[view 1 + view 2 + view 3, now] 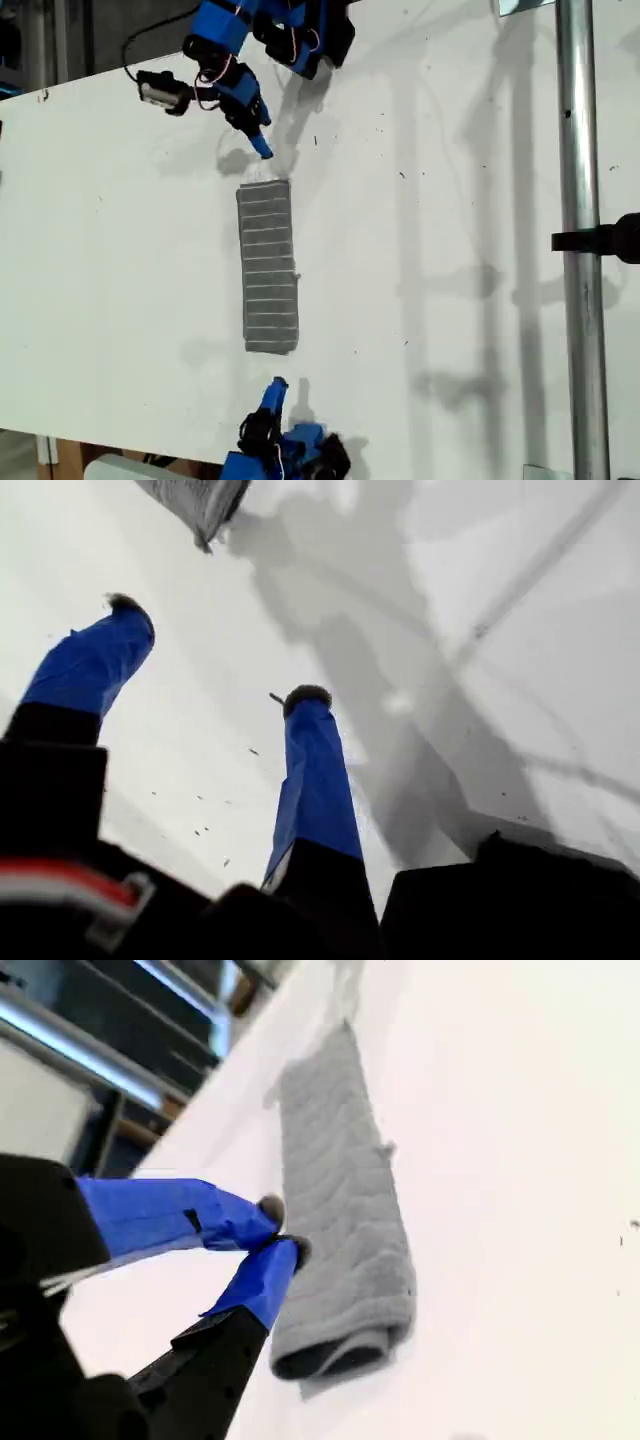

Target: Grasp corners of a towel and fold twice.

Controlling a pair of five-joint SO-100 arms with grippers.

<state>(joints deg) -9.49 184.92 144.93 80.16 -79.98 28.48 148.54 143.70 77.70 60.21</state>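
1. White table (450, 250) carries everything.
2. Grey striped towel (268, 265) lies mid-table as a narrow strip, so I judge both folds done.
3. My first gripper (215, 650) is spread, empty, near one end.
4. My second gripper (284, 1228) is pressed together, empty; next is retreating clear.

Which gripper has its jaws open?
My first gripper: its blue fingers stand wide apart over the table, while my second gripper is shut, tips meeting beside the towel.

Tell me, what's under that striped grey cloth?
The towel lies folded on the white table, so beneath its top layer is more towel; its rolled end shows in the second wrist view. Anything between the layers is hidden.
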